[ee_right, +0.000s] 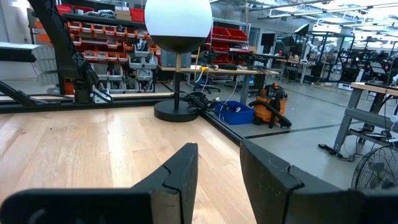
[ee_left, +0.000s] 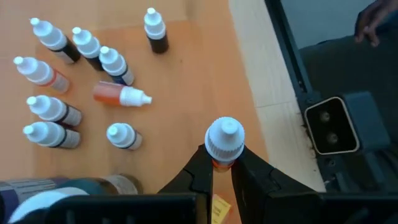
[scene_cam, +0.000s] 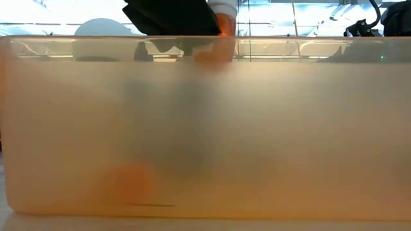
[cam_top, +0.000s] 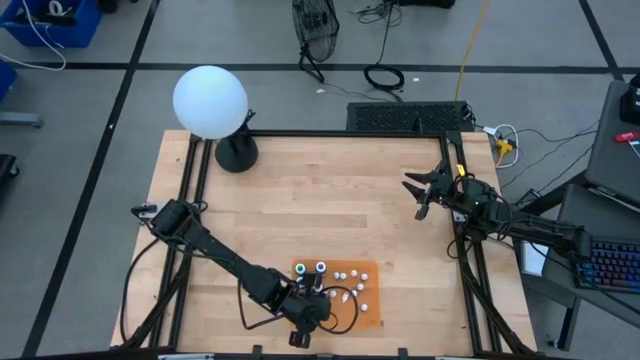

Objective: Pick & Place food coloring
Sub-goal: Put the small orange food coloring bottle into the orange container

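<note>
The left gripper point(ee_left: 222, 171) is down at the near edge of the table, over the orange mat point(cam_top: 372, 272), and its fingers are pinched on a small dropper bottle point(ee_left: 222, 144) with a white cap and an orange body. The bottle stands upright between the fingers, its long axis running straight up out of the grip (cap up, body hidden below). The other food coloring bottles point(ee_left: 62, 87) sit clustered on the mat just beside the held one, mostly upright, with one orange bottle point(ee_left: 119, 95) lying on its side. The right gripper point(ee_right: 217, 168) waits well apart at the table's far right, fingers parted on nothing. By my read, the left arm is plainly the nearer one for any placement.
</note>
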Robot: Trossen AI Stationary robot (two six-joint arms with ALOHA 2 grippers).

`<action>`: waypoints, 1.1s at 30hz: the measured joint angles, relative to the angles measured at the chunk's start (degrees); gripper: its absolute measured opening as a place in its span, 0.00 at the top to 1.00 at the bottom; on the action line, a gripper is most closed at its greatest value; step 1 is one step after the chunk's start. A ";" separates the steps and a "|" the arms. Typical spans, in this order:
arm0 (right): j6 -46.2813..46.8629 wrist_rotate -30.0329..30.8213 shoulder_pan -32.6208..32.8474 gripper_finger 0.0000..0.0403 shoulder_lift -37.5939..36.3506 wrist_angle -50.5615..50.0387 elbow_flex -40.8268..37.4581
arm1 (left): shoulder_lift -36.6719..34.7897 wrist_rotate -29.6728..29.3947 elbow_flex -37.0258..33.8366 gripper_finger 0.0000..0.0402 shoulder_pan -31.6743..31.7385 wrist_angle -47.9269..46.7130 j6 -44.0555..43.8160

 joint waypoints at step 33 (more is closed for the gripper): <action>0.00 0.02 -0.01 0.73 0.13 0.00 0.00 | 4.15 0.41 0.03 0.88 -0.34 -0.56 -1.98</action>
